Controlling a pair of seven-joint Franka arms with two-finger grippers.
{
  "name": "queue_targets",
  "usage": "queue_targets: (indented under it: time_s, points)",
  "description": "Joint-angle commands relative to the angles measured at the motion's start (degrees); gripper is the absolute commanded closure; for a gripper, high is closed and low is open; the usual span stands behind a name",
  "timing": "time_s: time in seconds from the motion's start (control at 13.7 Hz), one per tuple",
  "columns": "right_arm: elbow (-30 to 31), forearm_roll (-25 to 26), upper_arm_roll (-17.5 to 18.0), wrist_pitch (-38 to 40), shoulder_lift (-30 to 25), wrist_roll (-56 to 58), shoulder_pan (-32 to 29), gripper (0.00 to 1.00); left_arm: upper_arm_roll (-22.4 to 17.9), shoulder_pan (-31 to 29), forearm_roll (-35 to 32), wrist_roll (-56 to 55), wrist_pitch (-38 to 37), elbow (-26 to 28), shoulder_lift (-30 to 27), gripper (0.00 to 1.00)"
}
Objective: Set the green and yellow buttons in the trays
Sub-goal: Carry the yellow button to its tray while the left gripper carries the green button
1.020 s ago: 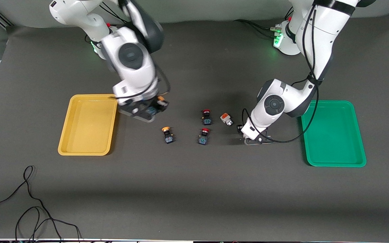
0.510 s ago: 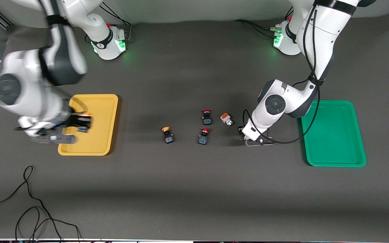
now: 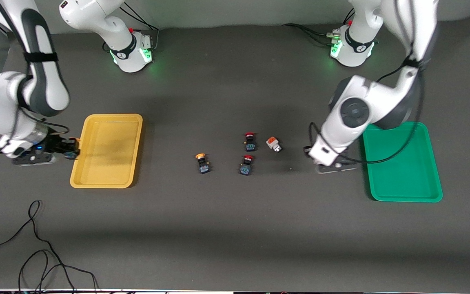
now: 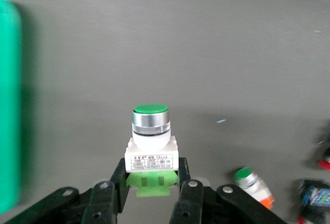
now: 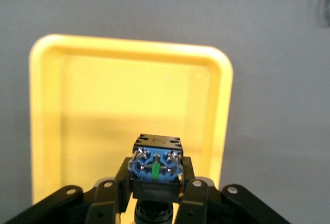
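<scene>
- While both my arms are up over the table (image 3: 235,228), each claw is clenched on a button.
- Left gripper (image 4: 152,182): fingers (image 4: 186,193) clamped on the pale green base of a green-capped button (image 4: 151,141) with a white body, cap pointing away from the wrist. Over bare mat just beside the green tray (image 3: 406,179), on its middle-of-table side.
- Green tray sits at the left arm's end; nothing visible in it.
- Right gripper (image 5: 154,193): clenched on a black-and-blue button (image 5: 155,170), terminal end toward the camera, cap hidden. Front view puts it (image 3: 70,152) at the outer edge of the yellow tray (image 3: 104,175), on the side away from table centre.
- Yellow tray is at the right arm's end; nothing visible in it.
- On the mat between the trays: one yellow-capped button (image 3: 202,162), lying toward the yellow tray.
- Two red-capped buttons, one (image 3: 249,141) farther from the front camera, one (image 3: 246,164) nearer.
- White-and-orange button (image 3: 274,143) lying tipped just beside the farther red one; the left wrist view shows its cap is green (image 4: 252,185).
- Loose black cable (image 3: 35,245) at the near corner, right arm's end.
</scene>
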State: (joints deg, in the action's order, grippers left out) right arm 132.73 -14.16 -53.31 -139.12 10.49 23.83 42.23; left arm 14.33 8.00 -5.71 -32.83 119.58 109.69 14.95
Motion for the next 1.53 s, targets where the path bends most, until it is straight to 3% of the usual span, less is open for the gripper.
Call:
queue_targets:
  time_s: [0.0, 0.15, 0.29, 0.36, 0.44, 0.51, 0.73, 0.87, 1.17, 1.31, 1.46]
  points:
    - [0.08, -14.77, 0.48, -5.01, 11.00, 12.15, 0.66, 0.77, 0.26, -6.83, -0.53, 10.46, -12.50, -6.66, -2.20, 1.00]
    - [-0.19, -28.32, 1.01, -5.46, 16.46, 22.18, 1.45, 0.77, 0.18, -12.19, -0.44, 19.86, -14.20, -7.21, -4.13, 1.00]
    - [-1.06, -31.63, 1.19, -5.37, 18.85, 24.77, 1.45, 0.70, 0.09, -18.69, -0.53, 29.97, -14.03, -6.25, -4.67, 1.00]
    - [-1.94, -31.63, 1.19, -4.85, 18.86, 23.99, 1.46, 0.50, 0.09, -22.37, -0.53, 35.67, -12.98, -5.63, -4.32, 1.00]
    - [-2.64, -31.63, 1.19, -4.67, 18.86, 23.64, 1.37, 0.07, 0.09, -25.80, -0.53, 40.86, -11.75, -5.19, -3.79, 1.00]
    - [-3.08, -31.72, 1.19, -4.40, 18.60, 23.63, 1.37, 0.00, 0.09, -28.54, -0.53, 45.09, -8.87, -3.71, -3.18, 1.00]
    - [-6.41, -31.11, 0.66, 0.94, 18.34, 22.14, 1.46, 0.00, 0.00, -34.09, -0.97, 51.10, 0.45, -0.19, 0.06, 1.00]
    - [-10.53, -26.57, -0.48, 4.81, 17.99, 18.99, 1.63, 0.00, 0.00, -35.94, -2.72, 51.29, 5.63, 2.01, 3.06, 1.00]
    - [-32.74, -8.37, -1.72, 27.01, 18.24, 1.96, 1.45, 0.00, -1.05, -36.99, -7.72, 51.11, 16.89, 6.85, 8.06, 1.00]
    - [-41.54, -6.24, -1.19, 34.68, 19.12, -3.59, 1.63, 0.00, -1.40, -37.44, -8.00, 50.94, 19.80, 7.29, 10.18, 1.00]
    - [-45.44, -6.23, 2.75, 37.60, 19.65, -10.43, 2.42, 0.00, -1.49, -37.44, -7.91, 49.98, 19.90, 7.20, 11.15, 1.00]
